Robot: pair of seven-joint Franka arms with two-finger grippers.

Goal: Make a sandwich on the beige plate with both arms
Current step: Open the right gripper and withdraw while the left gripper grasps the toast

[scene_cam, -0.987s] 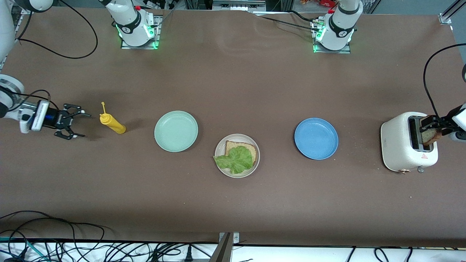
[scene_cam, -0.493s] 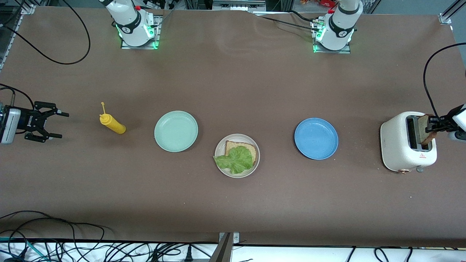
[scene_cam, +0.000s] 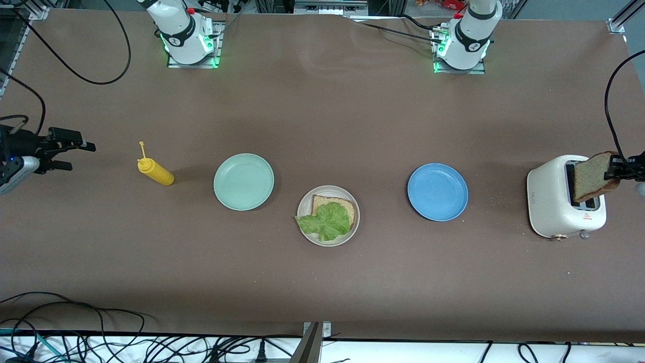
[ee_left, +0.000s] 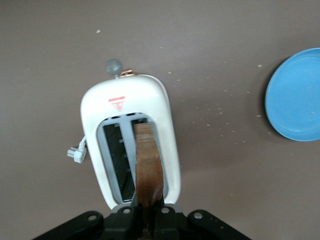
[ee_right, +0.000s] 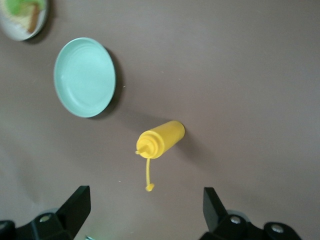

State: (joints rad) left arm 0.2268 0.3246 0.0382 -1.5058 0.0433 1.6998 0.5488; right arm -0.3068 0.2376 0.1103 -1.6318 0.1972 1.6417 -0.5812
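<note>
A bread slice [scene_cam: 593, 176] is pinched by its upper edge in the left hand [scene_cam: 619, 169] and hangs tilted over the slots of the white toaster [scene_cam: 552, 204], which stands at the left arm's end of the counter [scene_cam: 322, 106]. The right hand [scene_cam: 70, 151] is held with its fingers spread wide and empty over the counter's other end, near the yellow squeeze bottle [scene_cam: 155, 171]. On the beige plate [scene_cam: 306, 232], between the mint-green plate [scene_cam: 244, 181] and the blue plate [scene_cam: 437, 191], a second bread slice [scene_cam: 333, 202] is seen under a lettuce leaf [scene_cam: 325, 222].
</note>
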